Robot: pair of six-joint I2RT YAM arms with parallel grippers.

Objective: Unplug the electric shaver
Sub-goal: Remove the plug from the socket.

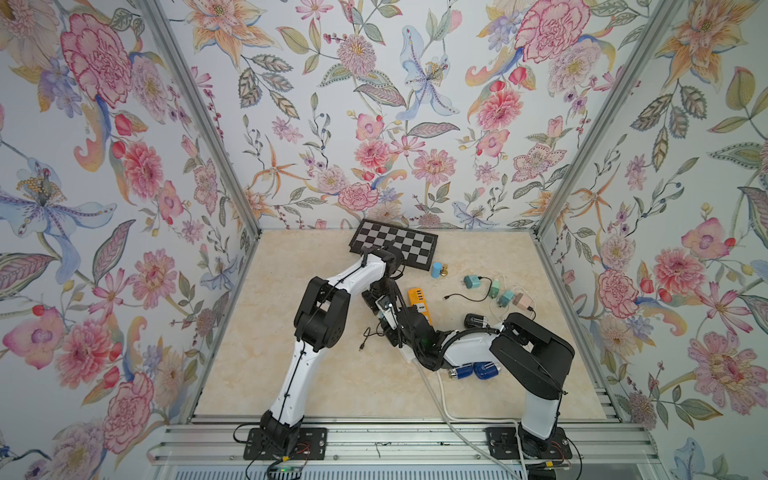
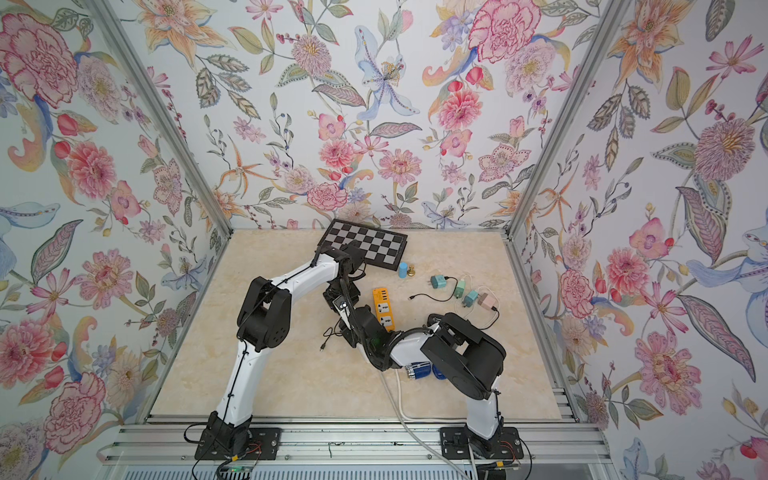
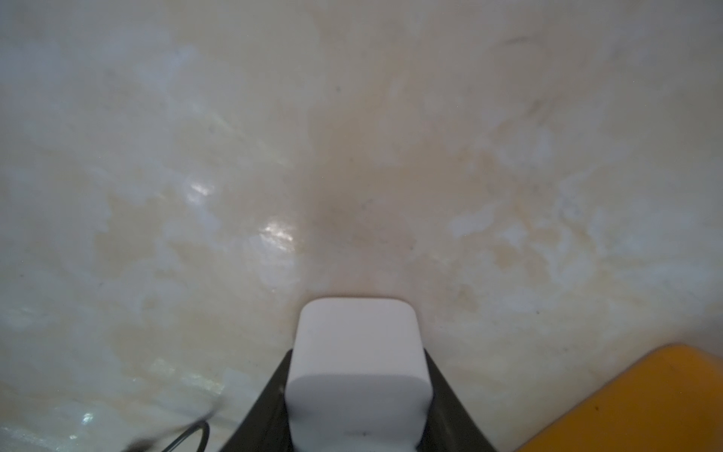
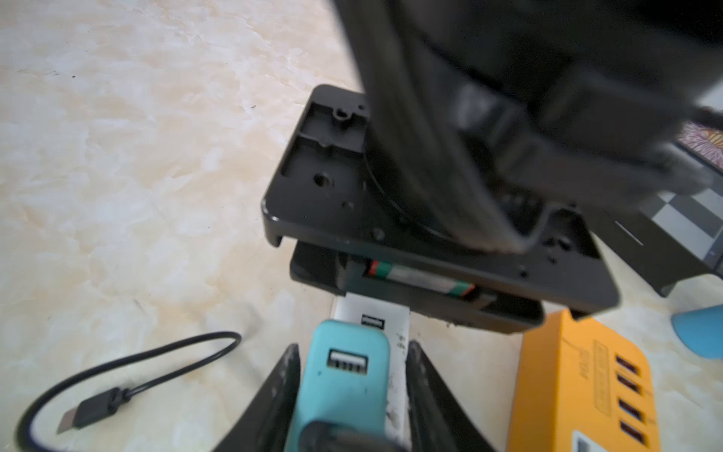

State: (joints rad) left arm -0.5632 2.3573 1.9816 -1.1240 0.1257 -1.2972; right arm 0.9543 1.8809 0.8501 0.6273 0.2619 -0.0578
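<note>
Electric shaver, blue, lies at 4 o'clock on the worktop, partly hidden by the right arm. Left gripper fingers clenched on the white power strip end. Right gripper fingers straddle the teal adapter standing on that strip; clamped or not, cannot tell. Orange power strip just beside.

Floral wallpaper walls on three sides, aluminium corner posts, glossy beige marble-pattern tabletop, even diffuse light.
</note>
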